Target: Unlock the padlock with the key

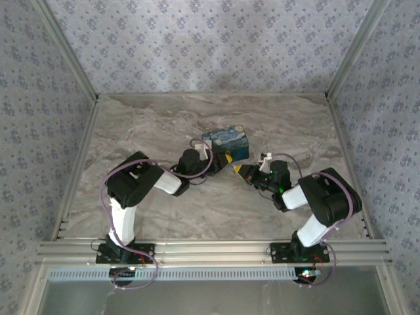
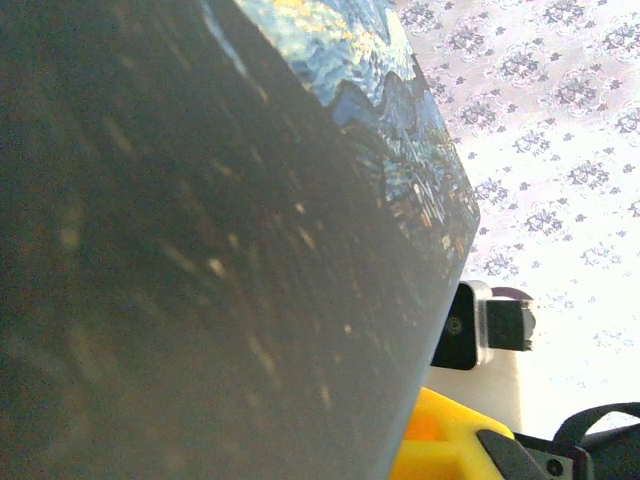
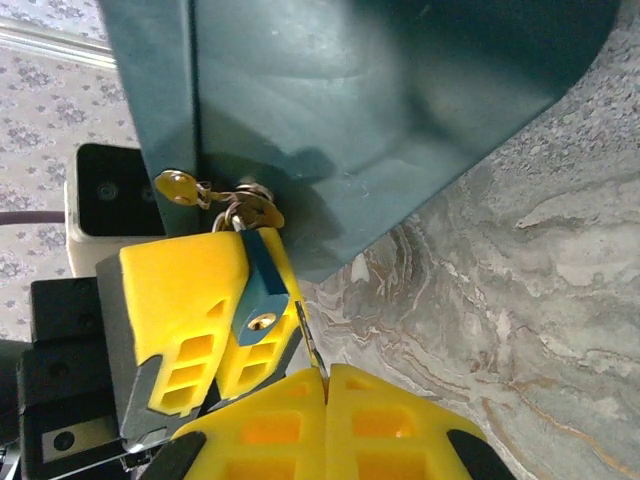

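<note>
A small blue padlock (image 3: 258,282) hangs by its shackle from the brass hasp (image 3: 240,200) of a dark teal box (image 3: 380,110). Its brass keyhole (image 3: 262,321) faces my right wrist camera. My left gripper (image 3: 245,262) is shut on the padlock body, one yellow finger on each side. My right gripper (image 3: 326,378) is shut on the key (image 3: 310,345). The thin blade sticks out toward the padlock, with its tip just right of the keyhole and outside it. From above, both grippers, left (image 1: 224,159) and right (image 1: 244,170), meet at the box's (image 1: 226,143) near side.
The box lid carries a blue swirl painting print (image 2: 400,130), and its dark side (image 2: 200,260) sits close in front of my left wrist camera. One yellow left finger (image 2: 440,440) shows below it. Marbled tabletop (image 3: 520,300) lies open to the right, and patterned walls (image 1: 210,39) enclose the table.
</note>
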Robot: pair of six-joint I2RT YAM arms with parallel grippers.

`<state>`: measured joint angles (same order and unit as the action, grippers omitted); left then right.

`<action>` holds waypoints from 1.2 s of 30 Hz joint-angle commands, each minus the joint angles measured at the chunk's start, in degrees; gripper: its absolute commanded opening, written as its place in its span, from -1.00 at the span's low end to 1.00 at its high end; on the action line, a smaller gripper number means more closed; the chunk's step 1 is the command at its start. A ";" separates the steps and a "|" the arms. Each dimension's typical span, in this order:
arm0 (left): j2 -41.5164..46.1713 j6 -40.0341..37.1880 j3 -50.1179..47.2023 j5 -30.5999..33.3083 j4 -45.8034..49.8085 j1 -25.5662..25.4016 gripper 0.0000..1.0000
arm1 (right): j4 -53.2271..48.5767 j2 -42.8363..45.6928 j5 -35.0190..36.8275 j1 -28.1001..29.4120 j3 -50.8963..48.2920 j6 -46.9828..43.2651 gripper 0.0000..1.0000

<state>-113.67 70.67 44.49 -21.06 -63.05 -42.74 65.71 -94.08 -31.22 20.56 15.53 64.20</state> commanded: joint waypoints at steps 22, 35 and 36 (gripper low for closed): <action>1.17 1.56 0.60 -0.90 -6.36 0.34 -1.00 | 8.46 1.03 1.12 1.82 -3.02 4.00 -1.00; 0.67 2.42 0.60 -0.98 -7.46 0.29 -1.00 | 5.62 3.05 2.30 1.67 -2.52 3.03 -1.00; 0.57 2.46 0.65 -0.93 -7.45 0.30 -1.00 | 5.90 2.95 2.39 1.64 -2.46 3.03 -1.00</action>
<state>-113.67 72.77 44.49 -21.26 -65.73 -42.72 71.70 -91.98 -29.87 22.06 12.88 67.75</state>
